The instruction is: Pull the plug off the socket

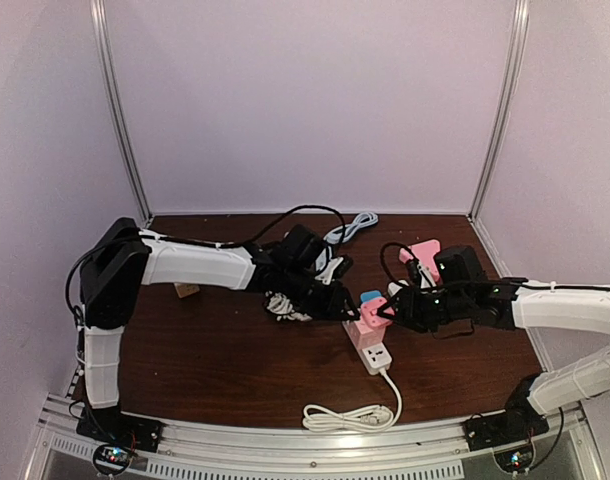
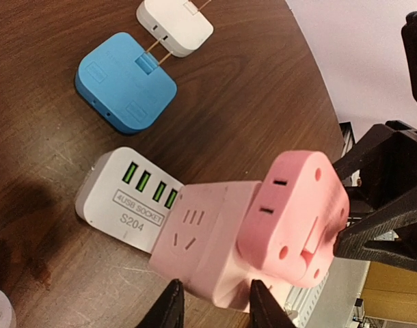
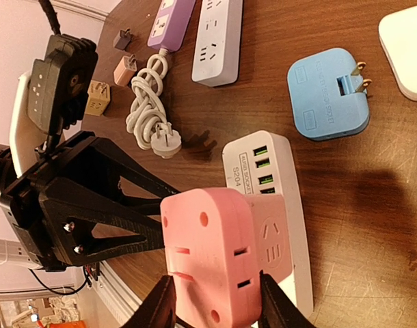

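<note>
Both arms reach in low and meet nose to nose a bit right of the table's middle. The left gripper (image 2: pixel 215 292) has its jaws pinched narrow on the pink socket block (image 2: pixel 195 246), which sits on top of the white USB strip (image 2: pixel 119 198). The right gripper (image 3: pixel 217 287) comes in from the opposite side with its jaws clamped on the one pink plug (image 3: pixel 208 239). The plug is pressed against the block's face, but I can't tell how deep the prongs sit.

Lying loose just beside them are one blue adapter (image 2: pixel 123 82) and one white adapter (image 2: pixel 174 24). Around the left arm there's one plain white power strip (image 3: pixel 219 41), one purple strip (image 3: pixel 171 20), one coiled white cable (image 3: pixel 150 102) and three small adapters (image 3: pixel 99 96).
</note>
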Available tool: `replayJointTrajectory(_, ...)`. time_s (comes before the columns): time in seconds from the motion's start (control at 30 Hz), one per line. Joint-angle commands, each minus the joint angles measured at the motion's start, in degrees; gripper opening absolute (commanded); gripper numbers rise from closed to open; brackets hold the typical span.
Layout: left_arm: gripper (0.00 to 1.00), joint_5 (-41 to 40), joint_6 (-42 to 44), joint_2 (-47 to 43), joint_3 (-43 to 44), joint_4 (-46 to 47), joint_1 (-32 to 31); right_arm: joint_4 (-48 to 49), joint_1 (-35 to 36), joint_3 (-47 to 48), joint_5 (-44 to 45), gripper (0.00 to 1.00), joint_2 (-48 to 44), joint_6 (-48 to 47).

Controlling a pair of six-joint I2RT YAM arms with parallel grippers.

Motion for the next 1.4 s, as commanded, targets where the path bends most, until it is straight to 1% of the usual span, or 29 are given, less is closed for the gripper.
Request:
replayJointTrajectory(0.0, 0.32, -0.86, 1.48, 1.2, 1.98, -1.44, -0.34, 2.49, -0.15, 0.71, -0.93, 0.34, -0.78, -0.27)
replayJointTrajectory(0.13, 0.31, -0.83, 1.45, 1.51, 2.17, -1.58, -0.31, 2.66, -0.18, 0.57, -0.69, 0.29, -1.11, -0.45)
replayJointTrajectory(0.2, 0.31, -0.88, 1.39, 1.64, 2.22, -1.57, -0.37, 2.81, -0.13, 0.51, -0.73, 0.29, -1.34, -0.43)
replayJointTrajectory(0.27, 0.31, -0.94, 1.39, 1.73, 2.26, -1.61, -0.42, 3.3, -0.17, 0.3, -0.92, 0.34, -1.4, -0.28)
replayJointTrajectory(0.33, 0.31, -1.0, 1.32, 1.82, 2.34, -1.61, -0.4, 3.84, -0.16, 0.09, -1.1, 0.35, -1.32, -0.11)
replayJointTrajectory(0.4, 0.29, -1.08, 1.31, 1.91, 2.47, -1.83, -0.39, 4.71, -0.18, -0.07, -1.27, 0.34, -1.27, 0.23)
replayJointTrajectory(0.47, 0.29, -1.1, 1.4, 1.91, 2.57, -1.97, -0.42, 5.12, 0.01, -0.23, -1.66, 0.29, -1.31, 0.21)
replayJointTrajectory(0.57, 0.28, -1.18, 1.32, 1.91, 2.61, -1.94, -0.48, 5.09, 0.1, -0.28, -1.7, 0.28, -1.36, 0.25)
replayJointTrajectory(0.8, 0.28, -1.25, 1.42, 2.08, 2.88, -1.93, -0.61, 7.24, 0.21, -0.81, -1.77, 0.35, 0.01, 0.8)
replayJointTrajectory(0.87, 0.27, -1.25, 1.37, 2.16, 2.87, -1.94, -0.64, 7.72, 0.22, -0.92, -1.64, 0.35, 0.53, 1.0)
replayJointTrajectory(0.93, 0.27, -1.34, 1.3, 2.18, 2.79, -1.92, -0.67, 8.16, 0.21, -1.23, -1.4, 0.33, 0.86, 1.24)
replayJointTrajectory(1.2, 0.27, -2.73, 0.77, 2.44, 2.47, -2.65, -0.77, 10.07, 0.21, -2.66, -1.22, 0.15, 0.94, 3.76)
replayJointTrajectory(1.37, 0.26, -5.07, 1.41, 2.87, 2.81, -5.63, -0.92, 12.8, 0.23, -3.56, -1.09, 0.09, -0.66, 6.43)
